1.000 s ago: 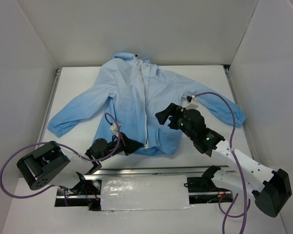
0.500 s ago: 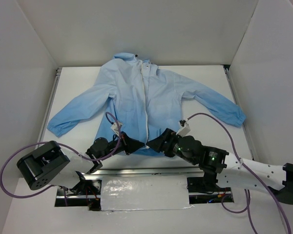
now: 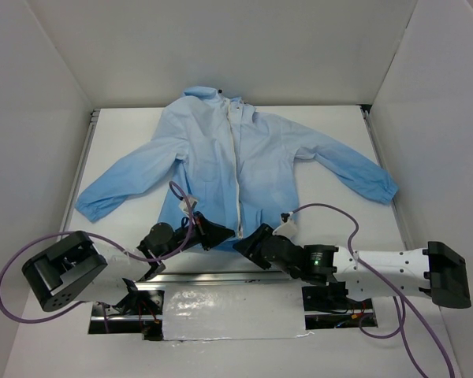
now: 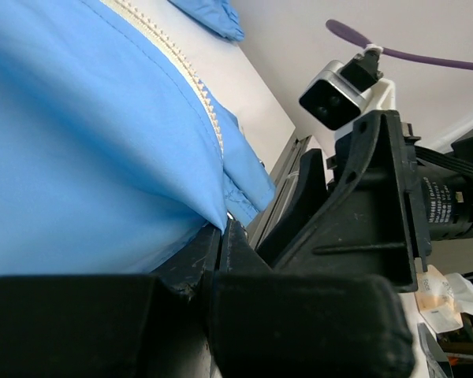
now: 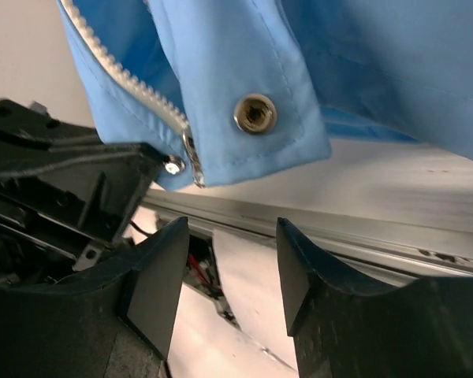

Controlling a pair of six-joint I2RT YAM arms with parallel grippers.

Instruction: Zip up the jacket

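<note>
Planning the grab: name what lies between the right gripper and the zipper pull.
Right wrist view: only open air separates the right gripper from zipper pull.

— From where does the top camera look?
— From high above the near edge, down over the whole table (image 3: pixel 339 122) and the jacket (image 3: pixel 205 157).
— And the two wrist cameras?
— Both are very low and very close, at the near hem. The left one looks right and far, the right one looks left. All three views share the bottom end of the zipper (image 3: pixel 237 197).
</note>
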